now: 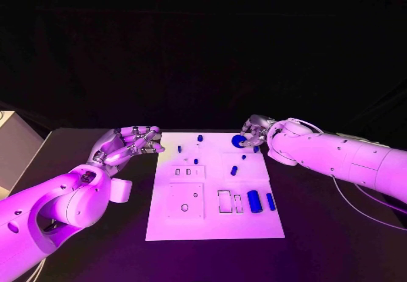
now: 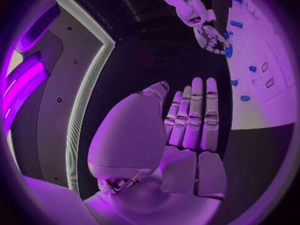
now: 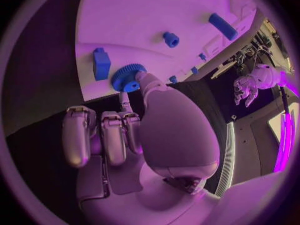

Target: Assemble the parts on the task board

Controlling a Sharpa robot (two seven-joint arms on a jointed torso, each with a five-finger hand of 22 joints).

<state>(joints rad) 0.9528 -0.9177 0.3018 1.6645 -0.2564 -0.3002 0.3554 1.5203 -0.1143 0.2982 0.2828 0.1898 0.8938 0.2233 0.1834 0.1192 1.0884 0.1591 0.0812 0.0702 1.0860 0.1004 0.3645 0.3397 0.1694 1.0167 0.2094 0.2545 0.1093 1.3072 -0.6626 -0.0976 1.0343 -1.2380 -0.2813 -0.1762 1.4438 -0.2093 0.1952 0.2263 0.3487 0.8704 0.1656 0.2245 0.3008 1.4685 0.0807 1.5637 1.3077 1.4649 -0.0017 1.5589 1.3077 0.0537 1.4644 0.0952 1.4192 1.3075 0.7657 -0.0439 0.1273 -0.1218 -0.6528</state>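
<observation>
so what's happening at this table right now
A two-armed robot is assembling small blue parts on a white task board. Its right hand pinches a blue gear at the board's far right corner. The left hand hovers beside the board's left edge, holding nothing. A blue cylinder and other parts lie on the board.

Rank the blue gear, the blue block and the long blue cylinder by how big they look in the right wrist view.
1. Blue gear, at the right hand's fingers.
2. Blue block and long blue cylinder: they look about alike, and the cylinder lies farther from the camera, so I won't rank them.
</observation>
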